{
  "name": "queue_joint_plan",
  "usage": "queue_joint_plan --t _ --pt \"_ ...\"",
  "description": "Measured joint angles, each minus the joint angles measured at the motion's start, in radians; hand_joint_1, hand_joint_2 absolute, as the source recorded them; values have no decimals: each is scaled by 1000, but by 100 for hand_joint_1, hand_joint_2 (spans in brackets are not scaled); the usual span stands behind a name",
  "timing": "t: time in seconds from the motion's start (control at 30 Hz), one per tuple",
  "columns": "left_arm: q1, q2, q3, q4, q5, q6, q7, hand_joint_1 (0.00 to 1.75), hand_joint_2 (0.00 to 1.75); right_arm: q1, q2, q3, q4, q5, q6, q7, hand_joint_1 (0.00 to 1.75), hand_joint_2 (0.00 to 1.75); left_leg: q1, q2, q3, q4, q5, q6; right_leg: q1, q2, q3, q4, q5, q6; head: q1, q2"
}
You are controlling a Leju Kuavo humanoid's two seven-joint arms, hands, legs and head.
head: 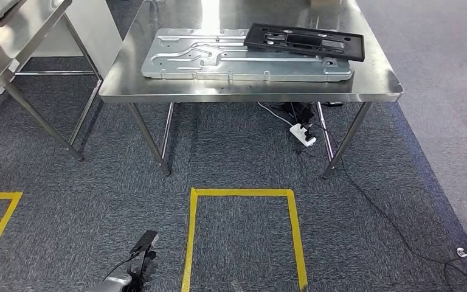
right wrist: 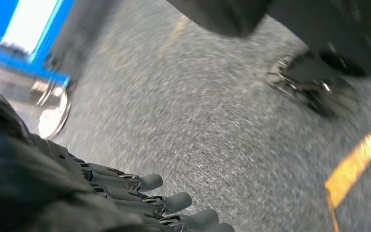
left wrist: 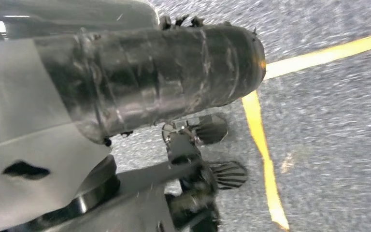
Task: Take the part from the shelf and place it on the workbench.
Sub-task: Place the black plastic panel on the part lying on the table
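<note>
Grey carpet floor (head: 97, 201) with yellow tape outlines (head: 243, 193). Steel bench (head: 158, 85) ahead carries a silver stamped metal panel (head: 219, 61); a black plastic frame part (head: 307, 41) lies across the panel's right far corner, one edge propped on it. White power strip (head: 302, 135) and cables on the floor under the bench. Second steel bench (head: 12, 55) at left.

Left robot hand (head: 141, 258) hangs low above the carpet, holding nothing; whether its fingers are apart or curled I cannot tell. Right robot hand (right wrist: 164, 203) hangs over carpet, fingers extended side by side, nothing in them.
</note>
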Motion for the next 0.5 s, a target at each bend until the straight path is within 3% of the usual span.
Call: queue_joint_plan --t 0.07,0.1,0.17,0.2,0.27,0.33,0.4,0.43,0.5 --pt "-8 -4 0 0 -6 -1 12 0 0 -2 6 23 2 33 13 10 0 0 -10 35 90 -128 10 11 5 -20 -6 4 5 6 0 0" --pt "-13 -6 0 0 -8 -2 16 0 0 -3 9 35 3 44 19 14 0 0 -15 46 114 -170 3 18 6 -32 -7 5 8 11 0 0" --pt "-18 -8 0 0 -12 -2 22 0 0 -8 14 56 4 58 28 20 0 0 -20 38 119 -204 -8 32 9 -55 -7 4 13 21 0 0" --pt "-17 -10 -1 0 -13 -2 23 0 0 -11 16 65 4 62 32 22 0 0 -17 28 120 -213 -4 39 8 -56 -8 7 10 26 0 0" --pt "-16 -15 -1 0 -13 6 29 0 0 -14 17 83 5 70 40 27 0 0 -10 10 119 -227 10 55 5 -21 -27 52 -27 36 2 0" --pt "-18 -20 -1 0 -8 26 33 0 0 -12 17 103 6 81 55 35 0 0 -8 -10 111 -229 21 66 2 27 -78 174 -97 42 3 0" --pt "-17 -27 -1 0 0 51 38 0 0 -11 17 126 8 97 73 47 0 0 -8 -33 100 -225 28 68 0 43 -119 278 -133 47 3 0" --pt "-16 -30 -1 0 4 64 42 0 0 -10 17 138 10 105 79 53 0 0 -8 -46 96 -221 29 67 -1 45 -117 280 -123 48 4 0" --pt "-15 -41 -1 0 12 89 53 0 0 -10 18 160 12 118 83 68 0 0 -7 -72 89 -209 29 63 -7 58 -64 179 -62 49 4 0"
